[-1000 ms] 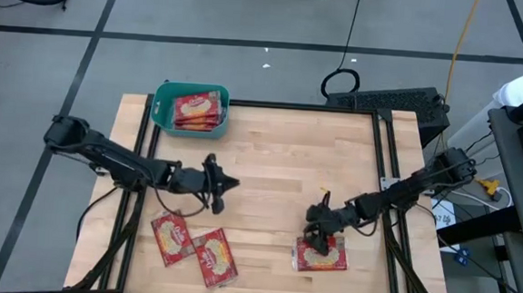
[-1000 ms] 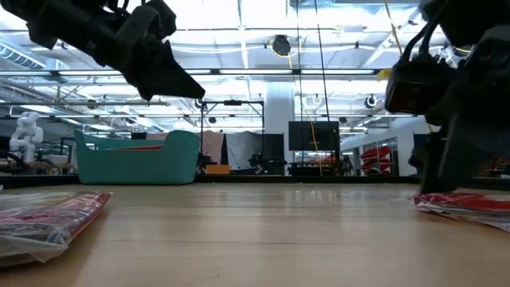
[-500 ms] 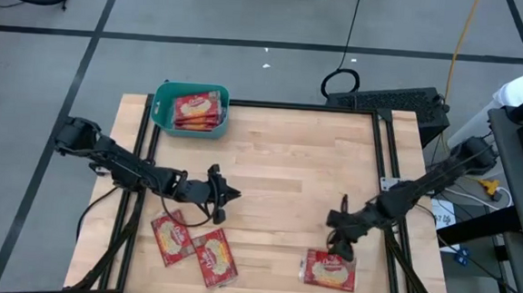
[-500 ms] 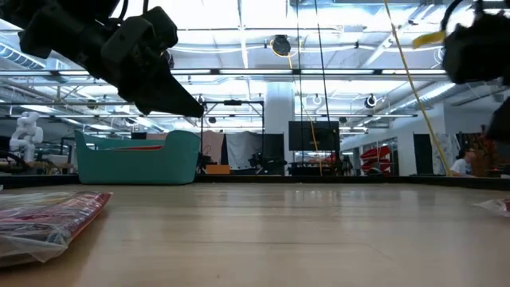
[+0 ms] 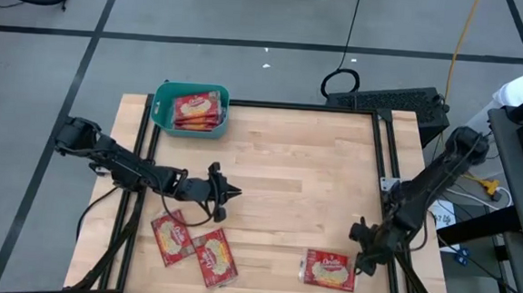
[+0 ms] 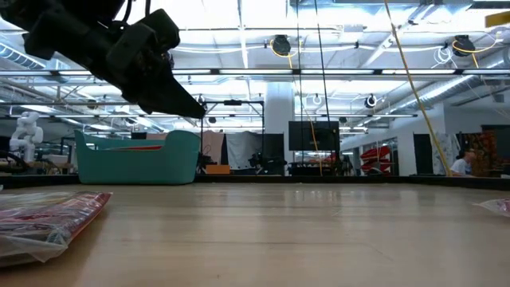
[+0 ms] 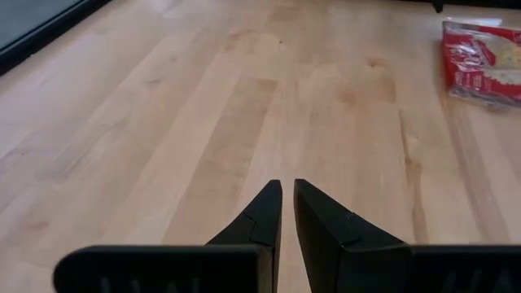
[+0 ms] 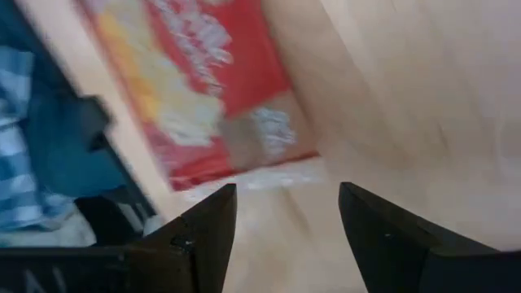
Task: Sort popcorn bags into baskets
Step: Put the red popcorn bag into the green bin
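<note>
Hovering at the table's front right edge, my right gripper (image 5: 362,246) gaped empty beside a popcorn bag (image 5: 330,270) (risking nudging it overboard); my left gripper (image 5: 229,195) stayed pinched, empty.

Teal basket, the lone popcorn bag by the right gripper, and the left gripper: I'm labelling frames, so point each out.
teal basket (image 5: 162,114), high view, left rim.
popcorn bag (image 5: 329,270), high view, centre.
left gripper (image 5: 231,195), high view, fingertips.
</note>
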Robot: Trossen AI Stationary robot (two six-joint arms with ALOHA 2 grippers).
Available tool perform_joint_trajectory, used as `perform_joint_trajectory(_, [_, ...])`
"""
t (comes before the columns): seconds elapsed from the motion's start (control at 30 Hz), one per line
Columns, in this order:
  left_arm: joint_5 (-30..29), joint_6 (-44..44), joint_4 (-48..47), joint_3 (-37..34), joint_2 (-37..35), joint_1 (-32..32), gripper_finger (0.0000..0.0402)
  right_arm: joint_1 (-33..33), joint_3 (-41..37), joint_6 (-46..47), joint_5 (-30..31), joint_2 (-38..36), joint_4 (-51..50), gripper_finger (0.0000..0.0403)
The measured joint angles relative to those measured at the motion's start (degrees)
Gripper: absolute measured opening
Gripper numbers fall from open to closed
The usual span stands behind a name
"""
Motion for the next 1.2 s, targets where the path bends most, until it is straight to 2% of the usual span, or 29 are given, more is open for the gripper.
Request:
perform_joint_trajectory(0.2, [0.0,0.0,0.0,0.0,0.0,1.3,0.0040,1.4,0.0,4.1,1.5,6.2,7.7,0.0210])
perform_joint_trajectory(0.53, [0.0,0.1,0.0,0.0,0.0,1.6,0.0040,-0.3,0.1,7.1,3.6,13.7,12.4,0.0202])
perform_joint_trajectory(0.67, [0.0,0.2,0.0,0.0,0.0,1.6,0.0040,-1.6,0.1,8.9,4.1,15.4,14.6,0.0156])
perform_joint_trajectory(0.8, [0.0,0.3,0.0,0.0,0.0,1.6,0.0040,-1.8,0.1,8.8,4.9,16.4,15.0,0.0071])
perform_joint_trajectory(0.9, [0.0,0.1,0.0,0.0,0.0,1.6,0.0040,-1.8,0.0,7.8,10.3,16.4,16.6,0.0013])
perform_joint_trajectory(1.07, [0.0,-1.0,0.6,0.0,0.0,1.6,0.0040,-2.7,-0.1,3.6,24.2,16.1,19.8,0.0009])
perform_joint_trajectory(1.2, [0.0,-1.4,4.2,0.1,-0.1,1.6,0.0041,-5.2,-0.2,-1.9,32.1,15.2,21.6,0.0002])
